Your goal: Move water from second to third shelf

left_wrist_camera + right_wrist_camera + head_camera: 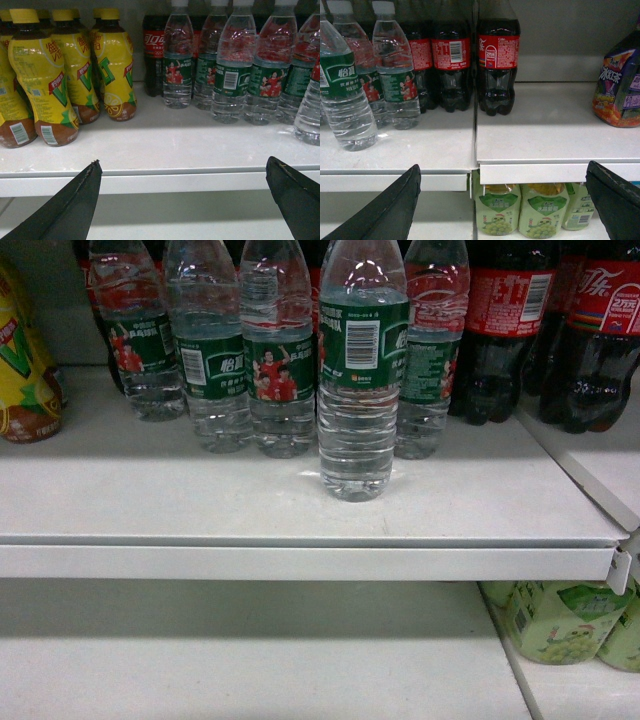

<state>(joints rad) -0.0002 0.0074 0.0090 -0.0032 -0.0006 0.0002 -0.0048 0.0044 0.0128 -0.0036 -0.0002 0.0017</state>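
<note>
Several water bottles with dark green labels stand in a row on the white upper shelf [200, 500]. One water bottle [358, 430] stands alone in front of the row, nearer the shelf edge; it also shows at the right edge of the left wrist view [310, 115] and on the left of the right wrist view [347, 100]. A lower shelf [250, 660] lies beneath. My left gripper [183, 165] is open, level with the shelf lip and holding nothing. My right gripper [503, 169] is open too, facing the shelf joint. Neither gripper shows in the head view.
Yellow tea bottles [55, 80] stand left of the water. Dark cola bottles [497, 60] stand to its right and behind. Green grape drinks [520, 210] sit on the lower right shelf. A purple pack [620, 85] sits at far right.
</note>
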